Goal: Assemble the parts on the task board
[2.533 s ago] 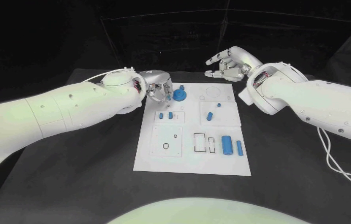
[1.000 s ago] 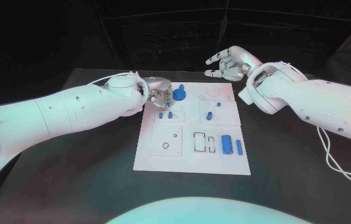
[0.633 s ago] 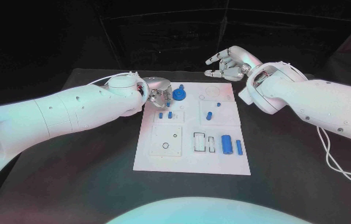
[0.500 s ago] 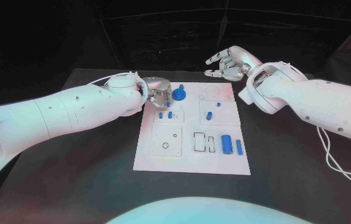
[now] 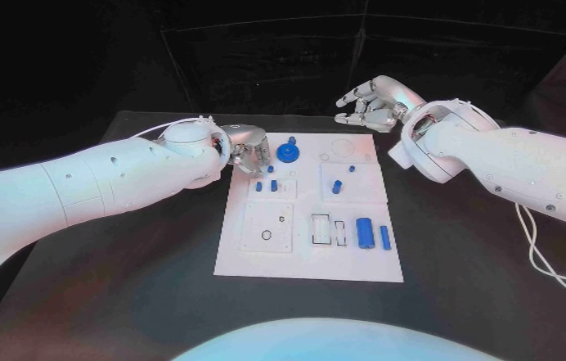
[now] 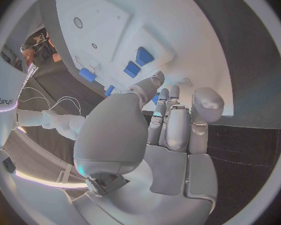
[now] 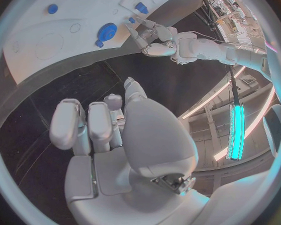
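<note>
At the board's (image 5: 309, 254) far left corner, the left hand (image 5: 247, 150) hovers with fingers curled together, seemingly holding nothing, though the view there is poor. A round blue part (image 5: 289, 152) sits just beside its fingertips, two small blue pieces (image 5: 267, 187) slightly nearer. The right hand (image 5: 373, 106) hangs beyond the far edge, fingers loosely curled, empty.

The right hand (image 7: 109, 135) is above the black table (image 7: 84, 87), clear of the task board (image 7: 72, 30); its fingers are partly curled and hold nothing. On the white task board, a round blue part (image 7: 107, 32) stands just beside the left hand (image 7: 147, 37). Two smaller blue parts (image 7: 52, 8) (image 7: 141, 7) lie farther along the board. Outlined circles mark the board surface.
</note>
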{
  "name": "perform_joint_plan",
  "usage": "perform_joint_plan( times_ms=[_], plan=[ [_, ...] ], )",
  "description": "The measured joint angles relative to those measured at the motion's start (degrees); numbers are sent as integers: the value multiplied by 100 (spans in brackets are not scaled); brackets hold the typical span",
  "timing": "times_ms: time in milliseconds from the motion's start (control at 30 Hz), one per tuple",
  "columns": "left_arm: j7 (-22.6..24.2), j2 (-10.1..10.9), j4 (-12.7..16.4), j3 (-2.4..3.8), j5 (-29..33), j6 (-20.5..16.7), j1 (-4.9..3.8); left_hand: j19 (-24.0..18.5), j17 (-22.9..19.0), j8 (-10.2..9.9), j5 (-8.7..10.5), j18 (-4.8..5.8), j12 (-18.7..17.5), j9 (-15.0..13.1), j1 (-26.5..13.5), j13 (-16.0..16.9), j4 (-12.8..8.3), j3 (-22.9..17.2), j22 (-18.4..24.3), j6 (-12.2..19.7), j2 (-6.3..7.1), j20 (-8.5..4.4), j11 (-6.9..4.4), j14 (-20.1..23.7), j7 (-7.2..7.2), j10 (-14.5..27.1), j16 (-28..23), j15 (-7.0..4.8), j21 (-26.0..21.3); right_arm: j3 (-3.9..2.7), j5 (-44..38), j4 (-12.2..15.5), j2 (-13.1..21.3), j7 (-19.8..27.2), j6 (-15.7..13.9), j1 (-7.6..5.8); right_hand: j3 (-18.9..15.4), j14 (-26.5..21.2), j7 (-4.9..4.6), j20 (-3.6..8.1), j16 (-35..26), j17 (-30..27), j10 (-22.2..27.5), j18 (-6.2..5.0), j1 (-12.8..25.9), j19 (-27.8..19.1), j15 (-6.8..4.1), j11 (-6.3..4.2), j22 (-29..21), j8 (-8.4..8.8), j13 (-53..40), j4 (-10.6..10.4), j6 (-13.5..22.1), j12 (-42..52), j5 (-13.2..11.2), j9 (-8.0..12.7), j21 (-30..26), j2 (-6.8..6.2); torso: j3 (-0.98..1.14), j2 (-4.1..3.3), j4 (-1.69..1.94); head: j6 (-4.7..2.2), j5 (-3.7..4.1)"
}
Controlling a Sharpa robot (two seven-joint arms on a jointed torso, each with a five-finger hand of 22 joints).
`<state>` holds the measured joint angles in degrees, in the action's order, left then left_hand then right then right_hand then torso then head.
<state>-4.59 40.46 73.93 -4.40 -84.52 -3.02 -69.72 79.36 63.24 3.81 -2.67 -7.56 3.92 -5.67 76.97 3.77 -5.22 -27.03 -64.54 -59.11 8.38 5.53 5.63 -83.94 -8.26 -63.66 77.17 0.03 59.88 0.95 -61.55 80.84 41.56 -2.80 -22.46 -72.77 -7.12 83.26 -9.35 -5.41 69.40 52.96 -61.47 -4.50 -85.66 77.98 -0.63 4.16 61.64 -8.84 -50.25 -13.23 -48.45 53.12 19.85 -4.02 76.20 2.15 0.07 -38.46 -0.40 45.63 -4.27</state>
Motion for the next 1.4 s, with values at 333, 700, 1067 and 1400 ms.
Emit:
perform_joint_plan(
  times_ms=[333, 700, 1067, 1400],
  plan=[
    [125, 444, 79, 10, 1251, -606, -11, -100, -224, 78, 0, 0, 52, 1, -160, 29, 165, 114, 270, -137, -70, 54, -10, 36, -91, -116, -141, 36, -366, 4, -500, -9, 276, -150, 573, 10, 350, -301, 52, 43, -1140, -1283, 448, -176, -791, -328, -40, -36, -903, -181, 2169, 103, -746, -2569, -436, -14, -614, -84, -3, 10, 7, -78, 141],
    [1400, 610, 360, 4, 5606, -1113, -18, -907, -1618, 176, 0, -176, 317, -26, -192, 128, 241, 202, 1587, -315, -243, 25, -103, 712, -43, -412, -1067, -6, -2096, 15, -2275, 158, 509, -342, 997, 266, 604, -141, 115, 15, -1240, -1198, 186, -175, -856, -300, 15, 6, -1028, 63, 3321, -31, -879, -3702, -598, 30, -716, -320, -12, 10, -3, -198, 396],
    [2238, 632, 617, 2, 7312, -1166, -9, -1036, -2216, 198, 0, -174, 383, -4, -133, 156, 244, 292, 1781, -315, -302, 32, -103, 1014, -43, -412, -1466, 8, -2370, 16, -3263, 167, 356, -464, 1154, 516, 782, -84, 73, -33, -1212, -1071, 106, -175, -880, -252, 73, 86, -1008, 259, 3813, -111, -843, -4013, -640, 29, -716, -450, -3, 2, -9, -242, 462],
    [2423, 632, 674, -1, 7651, -1170, -3, -1075, -2417, 198, 0, -174, 407, 10, -133, 167, 260, 338, 1831, -295, -302, 31, -101, 1130, -62, -410, -1614, 18, -2456, 17, -3531, 41, 191, -480, 1270, 635, 1135, -64, 9, -55, -1156, -965, 4, -175, -909, -230, 94, 107, -981, 340, 4148, -120, -907, -4182, -1001, 22, -716, -479, 0, -3, -4, -232, 452]
  ],
)
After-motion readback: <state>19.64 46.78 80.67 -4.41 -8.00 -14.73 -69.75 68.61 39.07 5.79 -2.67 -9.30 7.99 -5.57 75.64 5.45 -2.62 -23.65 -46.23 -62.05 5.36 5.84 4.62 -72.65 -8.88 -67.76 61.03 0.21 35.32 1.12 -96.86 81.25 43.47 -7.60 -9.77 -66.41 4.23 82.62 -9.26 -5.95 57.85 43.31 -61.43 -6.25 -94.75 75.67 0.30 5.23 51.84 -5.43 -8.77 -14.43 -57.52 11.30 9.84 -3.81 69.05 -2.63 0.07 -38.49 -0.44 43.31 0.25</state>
